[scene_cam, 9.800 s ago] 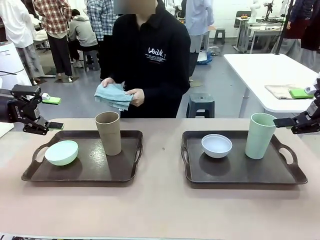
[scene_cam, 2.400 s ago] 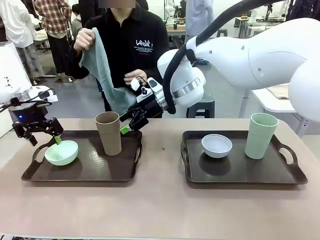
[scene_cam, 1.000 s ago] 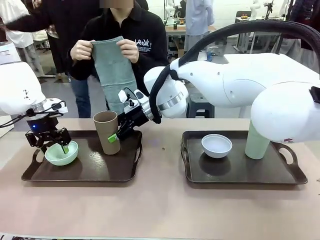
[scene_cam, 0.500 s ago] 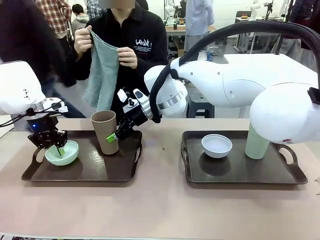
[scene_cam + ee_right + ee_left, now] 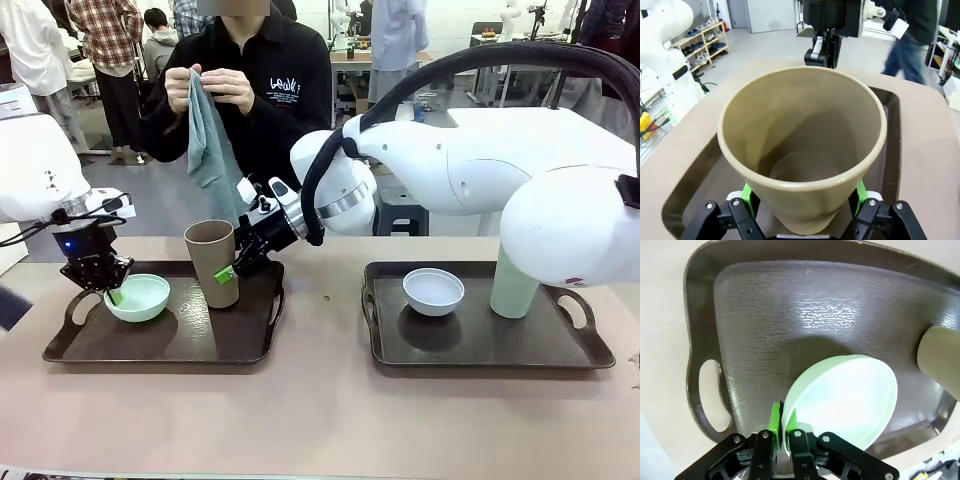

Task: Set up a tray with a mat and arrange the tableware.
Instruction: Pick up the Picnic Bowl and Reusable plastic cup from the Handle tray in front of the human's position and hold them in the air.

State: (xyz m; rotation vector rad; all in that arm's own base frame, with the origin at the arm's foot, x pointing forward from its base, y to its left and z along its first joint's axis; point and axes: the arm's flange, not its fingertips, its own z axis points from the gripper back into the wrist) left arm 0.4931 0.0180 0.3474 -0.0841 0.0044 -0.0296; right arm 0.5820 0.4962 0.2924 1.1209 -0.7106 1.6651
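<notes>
My left gripper (image 5: 106,288) (image 5: 782,426) is shut on the near rim of the small light green bowl (image 5: 139,297) (image 5: 845,397), which sits on the left tray (image 5: 170,340) (image 5: 765,315). My right gripper (image 5: 228,272) (image 5: 802,200) reaches across the middle. Its green pads (image 5: 747,193) press on both sides of the tall tan-brown cup (image 5: 213,262) (image 5: 800,145), which leans slightly over the same tray. The right tray (image 5: 480,345) holds the whitish-blue bowl (image 5: 433,290) and the pale green cup (image 5: 515,288), which is partly hidden by my right arm. Behind the table, the person's hands hold up a teal mat (image 5: 205,140).
The two brown trays lie side by side with a bare strip of table (image 5: 325,300) between them. My bulky right arm (image 5: 470,170) spans the space above the right tray. Other people and tables show far behind.
My left gripper has closed on the rim of the green bowl. The tan cup has shifted slightly in the right gripper's hold. The person has gathered the mat into a narrow hanging fold.
</notes>
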